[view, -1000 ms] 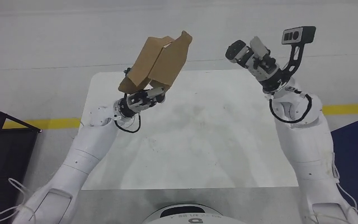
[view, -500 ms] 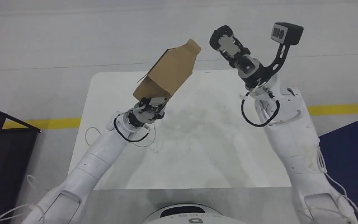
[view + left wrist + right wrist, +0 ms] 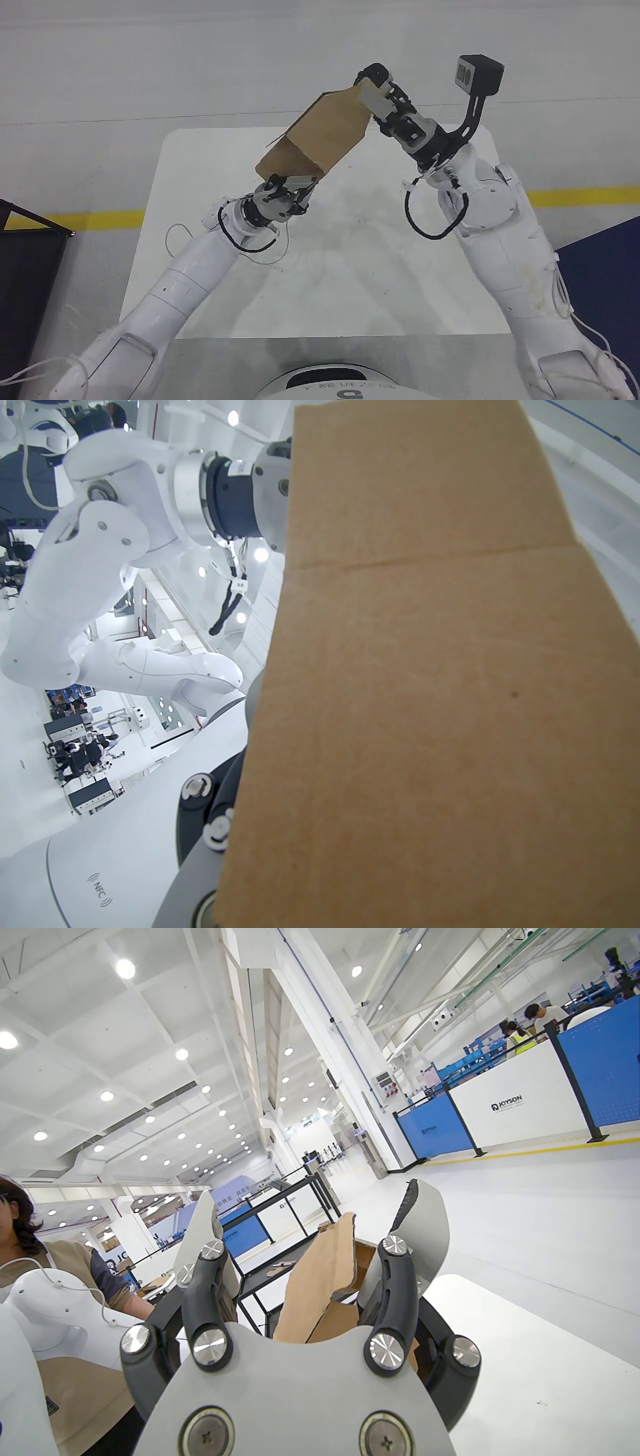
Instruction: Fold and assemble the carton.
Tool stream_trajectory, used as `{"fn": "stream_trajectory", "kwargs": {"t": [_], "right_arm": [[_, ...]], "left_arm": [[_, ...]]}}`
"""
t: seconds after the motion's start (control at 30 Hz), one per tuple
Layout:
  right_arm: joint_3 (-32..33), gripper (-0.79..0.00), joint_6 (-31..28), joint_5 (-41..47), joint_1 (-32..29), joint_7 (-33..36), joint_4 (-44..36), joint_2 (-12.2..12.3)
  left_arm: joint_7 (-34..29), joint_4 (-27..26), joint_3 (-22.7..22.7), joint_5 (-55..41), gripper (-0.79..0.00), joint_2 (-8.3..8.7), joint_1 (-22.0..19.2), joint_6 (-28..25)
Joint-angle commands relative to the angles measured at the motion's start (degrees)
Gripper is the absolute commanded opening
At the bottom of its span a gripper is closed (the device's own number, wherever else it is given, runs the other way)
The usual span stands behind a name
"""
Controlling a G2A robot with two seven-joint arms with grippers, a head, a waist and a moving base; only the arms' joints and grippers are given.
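Two sets of fingers on one carton point(image 3: 322, 135), and it hangs tilted in the air above the counter point(image 3: 400, 260), touching nothing below. My left fingers point(image 3: 288, 184) are clamped on the low end nearest my body, carrying the weight, which I judge is there to hold the cardboard steady while the other side works. Up at the high far end, my right fingers point(image 3: 430, 1228) stand wide apart with a flap of the carton point(image 3: 320, 1278) poking up between them, straddling it but not yet pinching. That's a set-up for grabbing or pressing that flap, I'd say! From my left wrist the carton point(image 3: 425, 700) is a broad, plain brown panel with one straight crease running across it, clean and flat. The flap at the right end is rougher, its edge ragged and slightly curled. Seen from above, the body looks partly opened into a sleeve with the low end gaping, so the folding seems far from done.
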Motion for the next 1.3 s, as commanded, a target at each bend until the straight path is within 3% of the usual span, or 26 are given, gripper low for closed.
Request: {"fn": "stream_trajectory", "kwargs": {"t": [0.0, 0.47, 0.7, 0.8, 1.07, 1.27], "right_arm": [[0.00, -0.145, 0.13, 0.21, -0.69, 0.21, -0.63, 0.00], [-0.75, -0.163, 1.37, 0.49, -1.17, 1.12, -1.41, -0.40], [0.89, -0.179, 4.37, -0.84, -0.40, -3.57, -0.44, -0.75], [0.98, -0.151, 4.98, -0.56, -0.29, -4.81, -0.46, -0.94], [-1.38, -0.111, 3.09, 3.62, 0.86, -1.06, -0.34, -1.43], [-1.90, -0.139, 1.82, 4.68, 1.75, 2.29, 0.44, -1.54]], "left_arm": [[-0.09, 0.57, -0.11, 0.26, -0.785, -0.31, -0.34, -0.35], [-1.07, 3.00, -0.45, 1.88, -0.785, -2.22, -0.92, -0.93], [-1.57, 3.41, -1.65, 2.96, -0.785, -2.61, -0.40, -0.90], [-1.57, 3.38, -2.18, 3.53, -0.785, -2.72, -0.08, -0.76], [-1.68, 3.13, -3.20, 4.74, -0.785, -3.10, 0.48, 0.07], [-1.85, 3.27, -3.91, 5.73, -0.785, -3.39, 0.61, 0.23]]}}
